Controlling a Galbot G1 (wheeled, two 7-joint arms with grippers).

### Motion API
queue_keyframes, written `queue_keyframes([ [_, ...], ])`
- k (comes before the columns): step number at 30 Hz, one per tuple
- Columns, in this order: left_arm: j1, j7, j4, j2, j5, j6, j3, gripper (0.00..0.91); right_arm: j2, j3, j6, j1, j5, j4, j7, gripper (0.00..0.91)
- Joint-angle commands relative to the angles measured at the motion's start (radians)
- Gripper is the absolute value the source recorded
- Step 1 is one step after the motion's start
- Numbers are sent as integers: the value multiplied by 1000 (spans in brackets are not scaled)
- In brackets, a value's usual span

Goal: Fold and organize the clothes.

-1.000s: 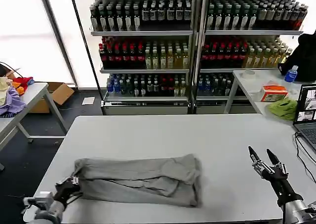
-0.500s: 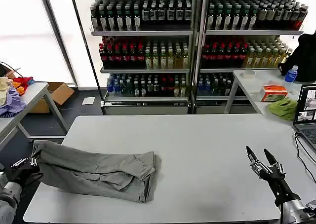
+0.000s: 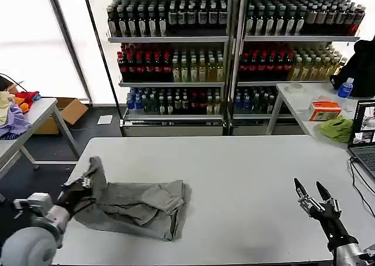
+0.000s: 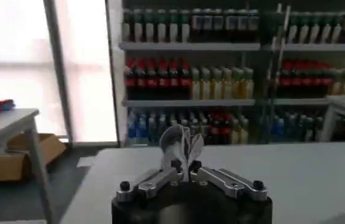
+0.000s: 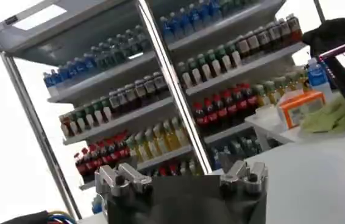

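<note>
Left gripper [image 3: 82, 191], jaws pinching the grey shirt's [image 3: 137, 203] edge, lifts it at the worktop's [image 3: 246, 172] lower left, apparently to fold it over; right gripper [image 3: 312, 195] waits lower right, jaws spread.

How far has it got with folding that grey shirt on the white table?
Partly done: the grey cotton shirt lies folded into a long, rumpled strip near the left end of the white table, not a neat fold. In hand: the left hand grips its left edge, lifting a flap. The right hand hovers open over the table's right side, idle. Left: flatten, finish the folds, tidy it.
</note>
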State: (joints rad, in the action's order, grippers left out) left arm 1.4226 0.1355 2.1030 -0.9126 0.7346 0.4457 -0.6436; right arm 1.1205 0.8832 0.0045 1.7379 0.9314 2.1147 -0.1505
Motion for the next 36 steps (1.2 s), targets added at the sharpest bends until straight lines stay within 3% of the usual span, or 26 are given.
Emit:
queue_keyframes([
  [1, -105, 93, 30, -5, 33, 19, 415, 0, 13, 2, 8, 11, -30, 4, -4, 907],
  [6, -143, 104, -6, -36, 44, 16, 485, 0, 19, 0, 8, 10, -38, 5, 5, 907],
  [17, -168, 159, -44, -179, 50, 18, 522, 10, 32, -5, 6, 23, -47, 12, 10, 907],
  [18, -169, 152, -52, -183, 47, 17, 521, 50, 33, -7, 3, 22, -49, 15, 10, 907],
  [19, -169, 147, -57, -183, 45, 20, 520, 806, 34, -7, -1, 23, -51, 16, 10, 907],
  [20, -169, 138, -65, -186, 40, 24, 518, 907, 34, -8, -10, 23, -50, 20, 12, 907],
  [28, -228, 189, -42, -265, 187, -20, 454, 907, 22, -2, -15, 44, -50, 34, 18, 907],
  [36, -164, 159, 152, -225, 324, -15, 301, 907, 21, -18, -35, 17, -47, 43, 24, 907],
])
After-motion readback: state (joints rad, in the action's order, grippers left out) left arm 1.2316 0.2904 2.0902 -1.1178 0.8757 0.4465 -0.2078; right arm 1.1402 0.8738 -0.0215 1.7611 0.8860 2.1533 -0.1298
